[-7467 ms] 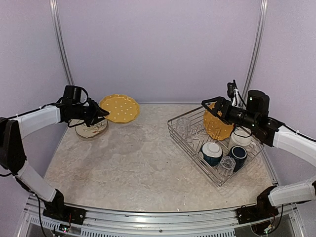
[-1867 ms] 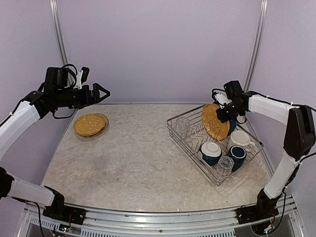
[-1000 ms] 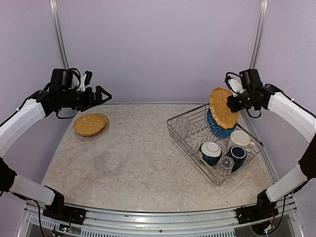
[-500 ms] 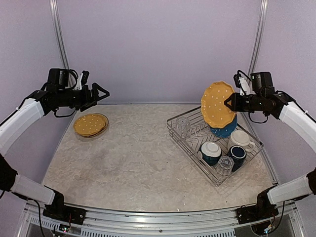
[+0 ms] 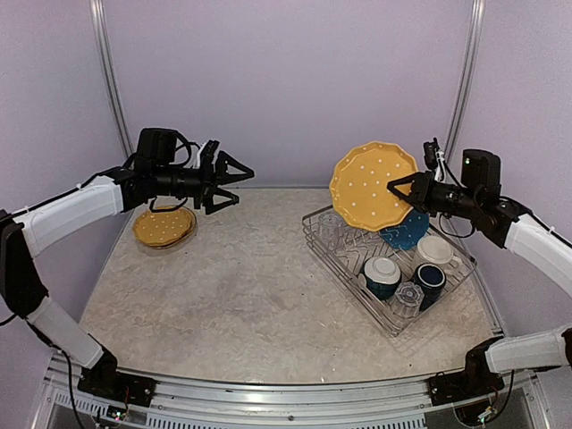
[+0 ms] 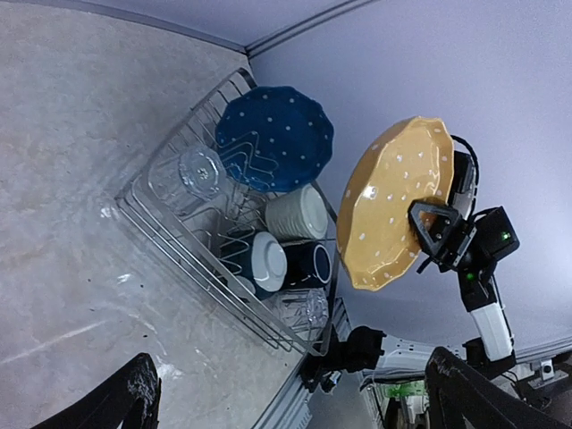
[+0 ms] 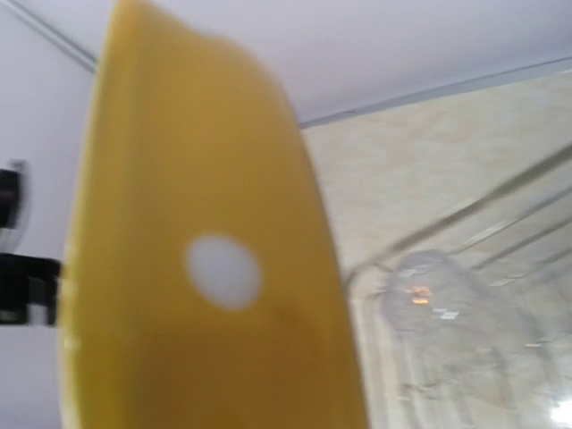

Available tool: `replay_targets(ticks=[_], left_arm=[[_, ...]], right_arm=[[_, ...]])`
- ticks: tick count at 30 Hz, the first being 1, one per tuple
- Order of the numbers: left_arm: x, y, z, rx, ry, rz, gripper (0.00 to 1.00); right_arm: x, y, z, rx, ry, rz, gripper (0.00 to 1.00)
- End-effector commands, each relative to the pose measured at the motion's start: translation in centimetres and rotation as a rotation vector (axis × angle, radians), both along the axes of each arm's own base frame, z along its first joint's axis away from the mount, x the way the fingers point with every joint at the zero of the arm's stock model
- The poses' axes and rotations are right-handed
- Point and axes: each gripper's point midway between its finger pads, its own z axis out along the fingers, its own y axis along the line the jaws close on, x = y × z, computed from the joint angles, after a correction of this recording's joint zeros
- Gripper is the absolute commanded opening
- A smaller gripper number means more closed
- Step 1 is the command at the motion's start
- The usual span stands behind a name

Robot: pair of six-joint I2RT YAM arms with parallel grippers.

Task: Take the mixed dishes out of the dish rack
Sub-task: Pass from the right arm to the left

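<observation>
Right gripper (image 5: 399, 189) clamped on rim of orange white-dotted scalloped plate (image 5: 371, 185), held tilted in air over silver wire dish rack (image 5: 350, 273). Left gripper (image 5: 239, 185): jaws wide apart, empty, above table (image 5: 241, 295).

White-shelled, black-jointed arms (image 5: 71, 207) trail black cables (image 5: 185, 141) to the black left end effector (image 5: 242, 185) and right end effector (image 5: 399, 188).

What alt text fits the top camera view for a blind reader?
The right gripper holds an orange plate in the air above the dish rack, where a blue plate, mugs and glasses sit. The open left gripper hovers opposite.
</observation>
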Motion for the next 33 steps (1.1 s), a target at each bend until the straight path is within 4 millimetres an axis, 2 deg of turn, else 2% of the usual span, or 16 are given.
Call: replay_targets(ticks=[1,4,8,14,20,23,28,33], left_arm=[[-0.9,-6.0,3.6,-0.175,-0.021,-0.096,0.99],[-0.8,-9.0,2.8,-0.191,0.016,-0.13,0.99],[-1.2,-11.9,1.9,-0.214,0.059,-0.173,0.98],[-1.7,-15.1,0.8,-0.227,0.097,-0.225,0.93],[-2.9,-17.6,1.0,-0.238,0.058,-0.27,0.88],[-3.1,-18.1,1.0,-0.227,0.045,-0.259,0.79],[-2.4,-18.2,0.7,-0.216,0.036,-0.219,0.52],[-2.2,-18.2,1.2,-0.218,0.017,-0.206,0.42]], right_arm=[[-2.1,2.4,6.3,0.207,-0.183,0.125,0.0],[-2.6,3.2,6.3,0.235,-0.186,0.152,0.0],[-3.2,4.0,6.7,0.269,-0.196,0.187,0.0],[-3.8,4.7,6.5,0.281,-0.199,0.217,0.0],[-4.0,4.8,5.8,0.279,-0.199,0.225,0.0],[-4.2,4.7,5.8,0.288,-0.202,0.223,0.0],[-4.5,4.7,5.9,0.31,-0.199,0.227,0.0],[-4.5,5.1,5.9,0.322,-0.185,0.234,0.0]])
